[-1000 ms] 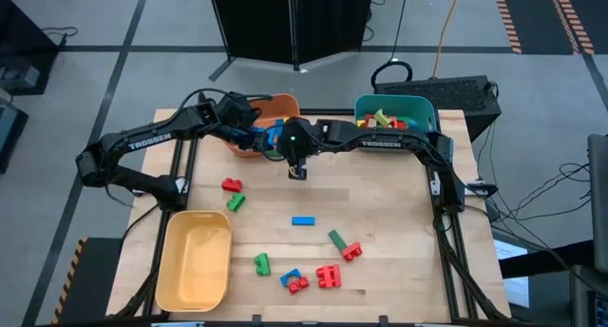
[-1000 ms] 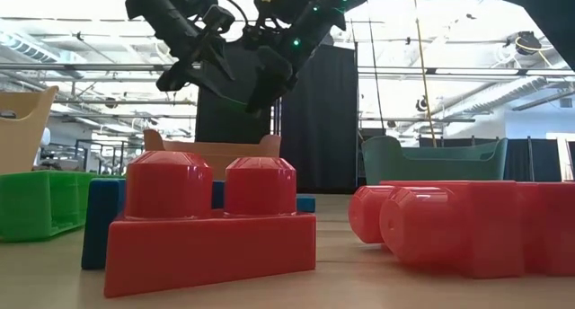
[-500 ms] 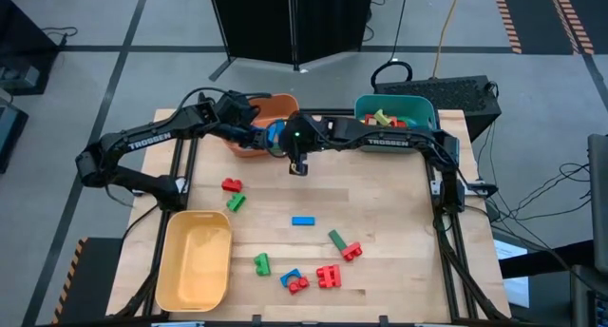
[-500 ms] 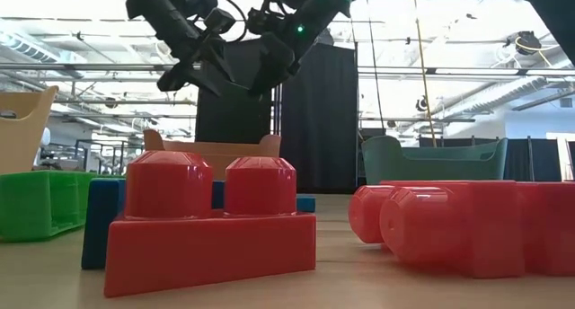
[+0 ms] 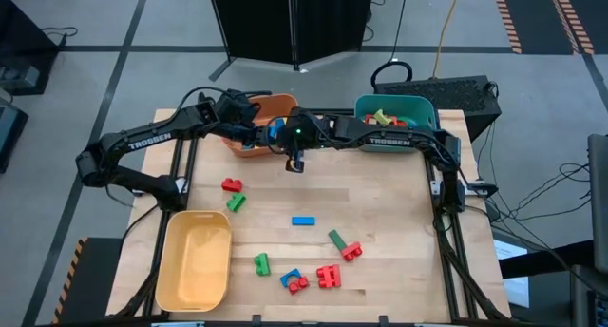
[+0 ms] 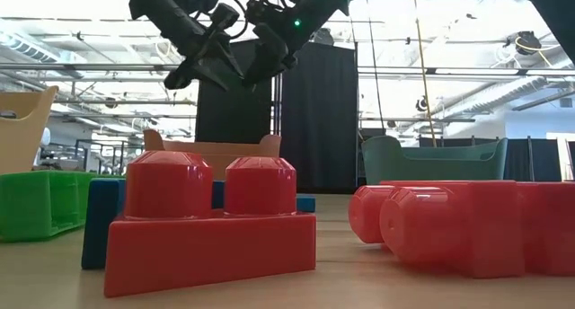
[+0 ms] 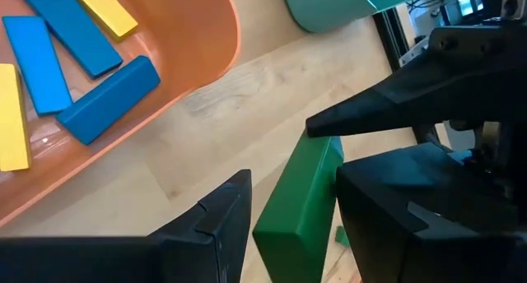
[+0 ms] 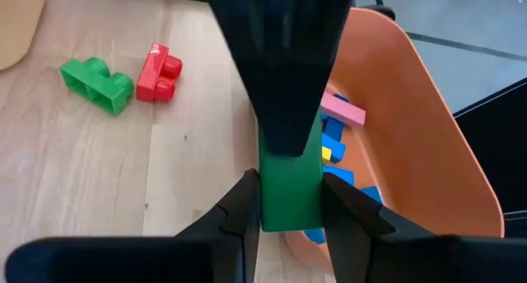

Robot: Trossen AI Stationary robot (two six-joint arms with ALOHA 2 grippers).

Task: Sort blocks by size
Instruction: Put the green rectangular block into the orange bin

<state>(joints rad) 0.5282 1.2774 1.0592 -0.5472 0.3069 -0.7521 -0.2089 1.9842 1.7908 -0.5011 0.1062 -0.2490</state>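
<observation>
Where the high view looks down on the wooden table (image 5: 380,203), an orange bin (image 5: 271,108), teal bin (image 5: 394,113) and yellow bin (image 5: 195,260) ring scattered blocks (image 5: 302,221). Wrist views: right gripper (image 8: 290,213) clamps one green bar (image 8: 290,192), left gripper open around it, beside the orange bin's blue, yellow and pink bars (image 7: 49,61).

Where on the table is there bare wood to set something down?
Free: the stretch right of the blue bar, toward the table's right edge, up to the teal bin. Also the strip between the yellow bin and that bar. Crowded: the red and green cluster near the front edge, and by the orange bin, where both pincers meet.
</observation>
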